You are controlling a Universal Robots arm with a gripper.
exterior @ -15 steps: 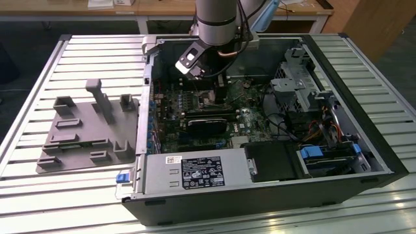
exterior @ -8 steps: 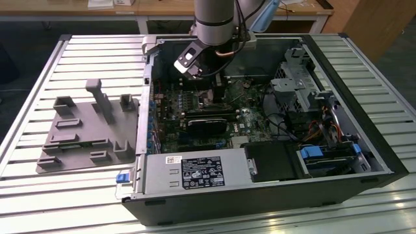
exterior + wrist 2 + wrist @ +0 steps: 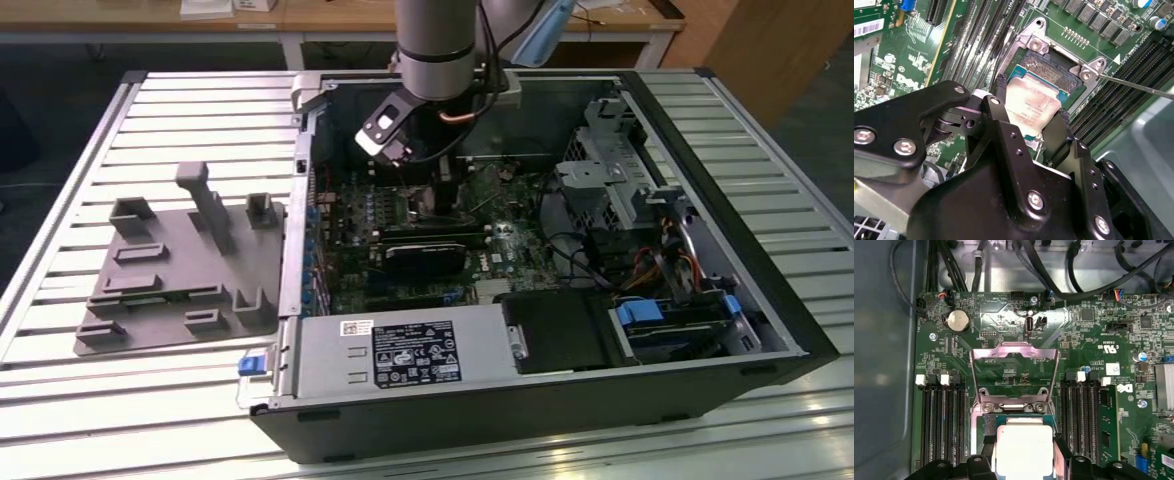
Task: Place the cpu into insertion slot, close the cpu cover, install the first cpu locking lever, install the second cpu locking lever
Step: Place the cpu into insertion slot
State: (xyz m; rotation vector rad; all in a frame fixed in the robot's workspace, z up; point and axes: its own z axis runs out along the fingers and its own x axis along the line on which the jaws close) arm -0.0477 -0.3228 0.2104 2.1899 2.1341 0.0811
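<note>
The jaws are pinching the cpu by two opposite edges, holding it flat just over the insertion slot. The slot's far part is uncovered, and I can't tell whether the chip touches yet. The cpu cover stands swung open beyond it, near the middle of the motherboard. To my eye, it wants squaring with the rim and lowering straight, with no sliding across the contacts.

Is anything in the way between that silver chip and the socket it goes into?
Nothing visible blocks it. The gripper grips the cpu right at the insertion slot, and the cpu cover stands open, off the slot.
</note>
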